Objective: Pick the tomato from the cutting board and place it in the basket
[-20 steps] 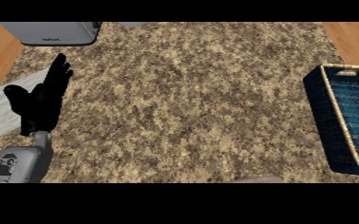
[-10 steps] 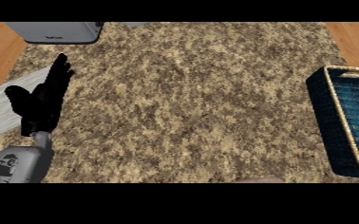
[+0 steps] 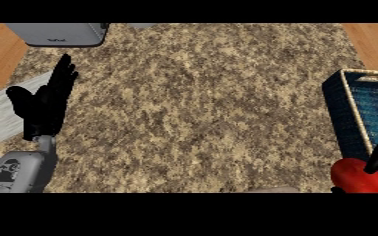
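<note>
A red tomato [image 3: 351,176] shows at the lower right edge of the head view, just below the near end of the basket [image 3: 337,116]. The basket is dark blue with a tan rim and stands at the right edge. Of my right hand [image 3: 372,164] only two black fingertips are visible, one at the tomato's right side and one at its lower left, so the hand appears curled round it. My left hand [image 3: 44,105] rests open at the left edge, fingers straight and pointing up, holding nothing.
A grey appliance [image 3: 60,34] stands at the back left corner. A pale flat strip [image 3: 13,116] lies under the left hand at the counter's left edge. Wooden floor shows past both back corners of the speckled counter [image 3: 199,105].
The tomato and two fingertips of my right hand have come into view at the lower right, below the basket. The left hand has stayed still.
</note>
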